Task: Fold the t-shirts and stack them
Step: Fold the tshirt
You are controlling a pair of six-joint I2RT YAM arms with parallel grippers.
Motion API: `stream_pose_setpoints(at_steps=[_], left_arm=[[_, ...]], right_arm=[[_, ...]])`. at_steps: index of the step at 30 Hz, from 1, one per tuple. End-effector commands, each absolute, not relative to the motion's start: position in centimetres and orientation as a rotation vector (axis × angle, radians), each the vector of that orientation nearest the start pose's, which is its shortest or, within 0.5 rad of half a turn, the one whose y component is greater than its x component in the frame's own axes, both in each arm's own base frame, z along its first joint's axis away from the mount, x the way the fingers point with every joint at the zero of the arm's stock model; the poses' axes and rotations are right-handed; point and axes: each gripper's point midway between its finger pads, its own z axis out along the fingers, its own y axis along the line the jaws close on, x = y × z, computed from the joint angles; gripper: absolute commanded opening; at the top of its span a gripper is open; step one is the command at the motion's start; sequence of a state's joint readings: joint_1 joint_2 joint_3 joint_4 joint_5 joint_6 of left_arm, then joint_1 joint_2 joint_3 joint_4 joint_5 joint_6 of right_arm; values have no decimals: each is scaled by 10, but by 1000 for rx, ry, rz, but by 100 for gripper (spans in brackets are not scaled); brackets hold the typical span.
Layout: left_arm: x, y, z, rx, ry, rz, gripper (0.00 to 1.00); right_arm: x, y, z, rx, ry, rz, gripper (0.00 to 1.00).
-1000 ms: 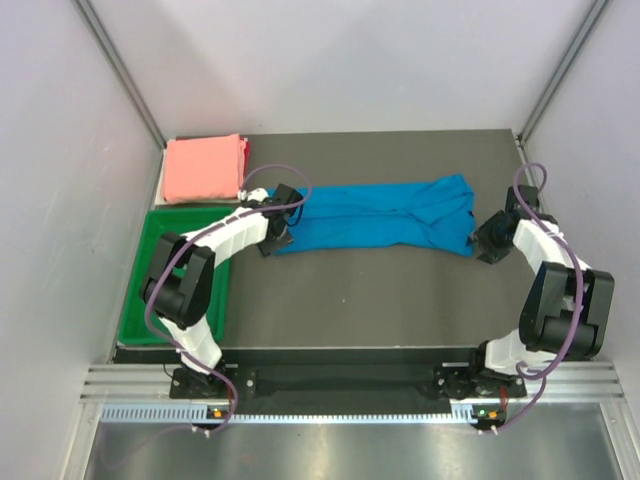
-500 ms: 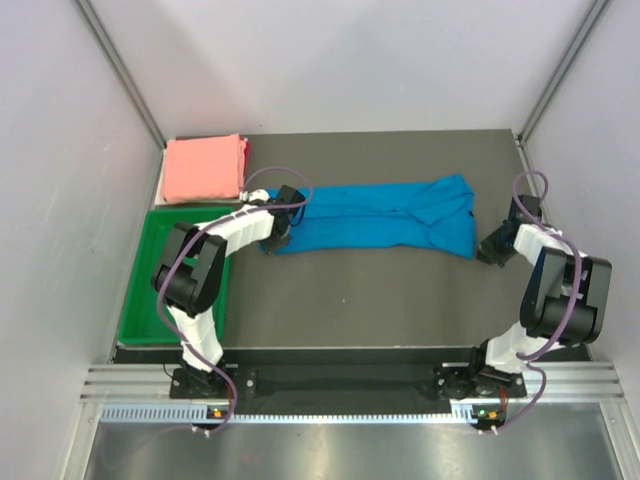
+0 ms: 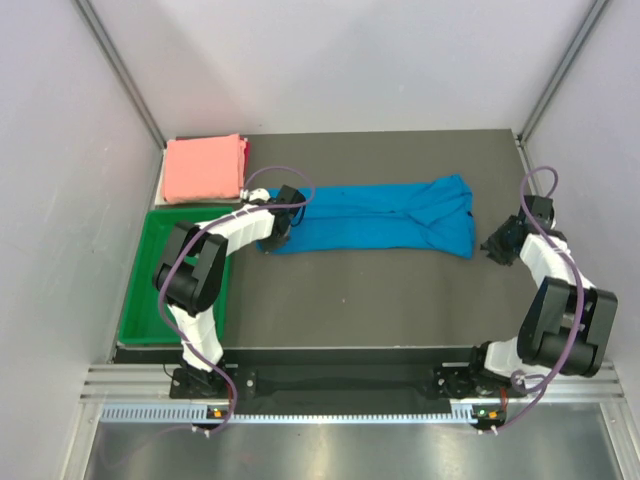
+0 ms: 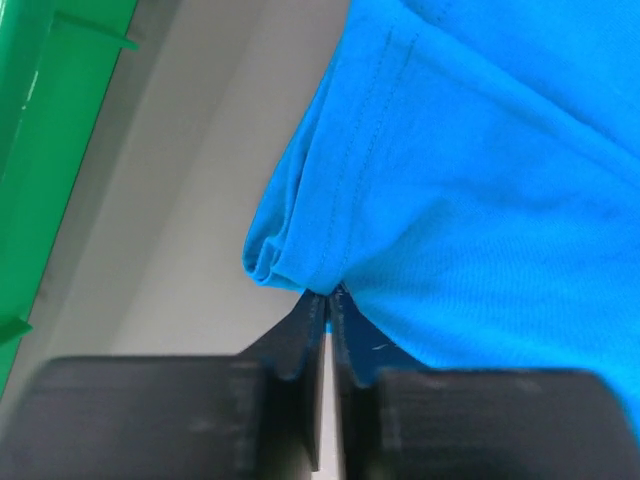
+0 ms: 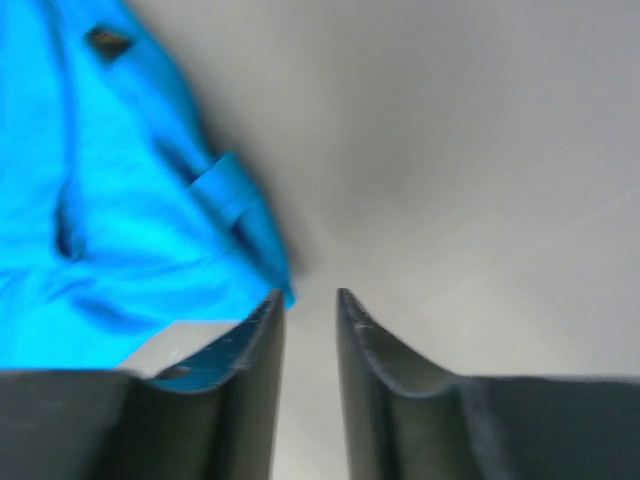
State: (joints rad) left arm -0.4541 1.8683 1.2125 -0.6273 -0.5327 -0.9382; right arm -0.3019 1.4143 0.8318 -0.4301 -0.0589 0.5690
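Left gripper is clamped tight on a folded corner of the blue shirt at its left end, centre-left of the overhead frame, a hold that looks meant to lift that end. Right gripper stands just beside the shirt's right edge, jaws slightly apart with nothing between them, seemingly lining up for the matching corner so the long band can be folded over. It lies stretched across the middle of the table. Pink shirt, already folded, sits upper left, above the green tray, probably as the stack's base.
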Motion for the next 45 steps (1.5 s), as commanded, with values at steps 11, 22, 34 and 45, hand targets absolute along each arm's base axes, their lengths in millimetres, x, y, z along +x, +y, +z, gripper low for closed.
stream_pose_setpoints(at_steps=[11,22,34,45], left_arm=[[354,-101,27,-678,2481,367,36],[356,-99,21,-654,2495,407,0],[341,-74,29,-582,2486,601,0],[322,-71,23,-538,2545,632,9]], right_arm=[[329,-18,52,1020,2323,314,41],[327,-38,28,1002,2361,121,29],[296,-69,59,936,2456,-182,0],[258,-65,32,964,2540,-225,1]])
